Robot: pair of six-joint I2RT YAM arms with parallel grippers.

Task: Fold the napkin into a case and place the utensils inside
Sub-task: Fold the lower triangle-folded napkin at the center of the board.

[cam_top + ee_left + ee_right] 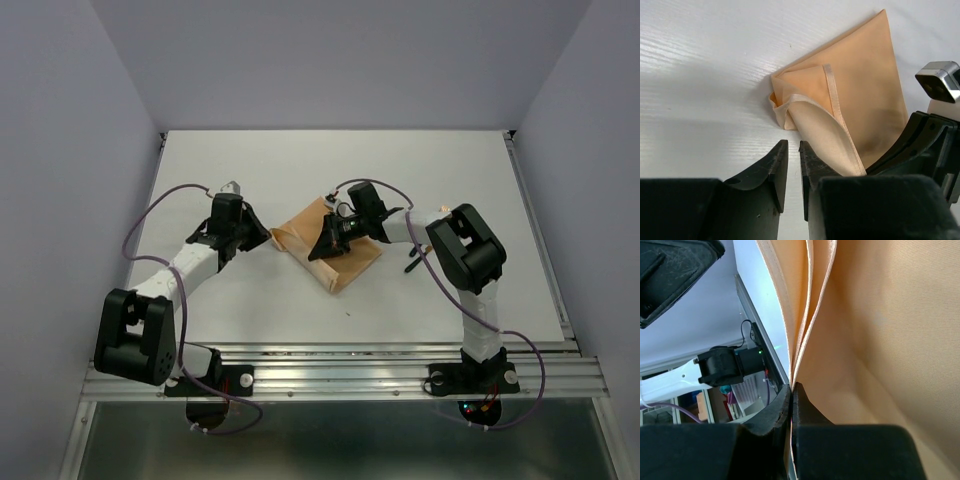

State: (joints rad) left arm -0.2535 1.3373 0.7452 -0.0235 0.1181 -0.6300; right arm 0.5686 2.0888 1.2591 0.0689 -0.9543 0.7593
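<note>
left jaws: slightly spread, beside napkin (865, 90) | right jaws: pinching napkin edge

The left gripper (793, 150) has its dark jaws slightly apart with nothing between them, just left of the folded peach-orange napkin (867, 85) on the white table (700, 75). A hemmed flap (825, 132) curls over its left corner.
</note>
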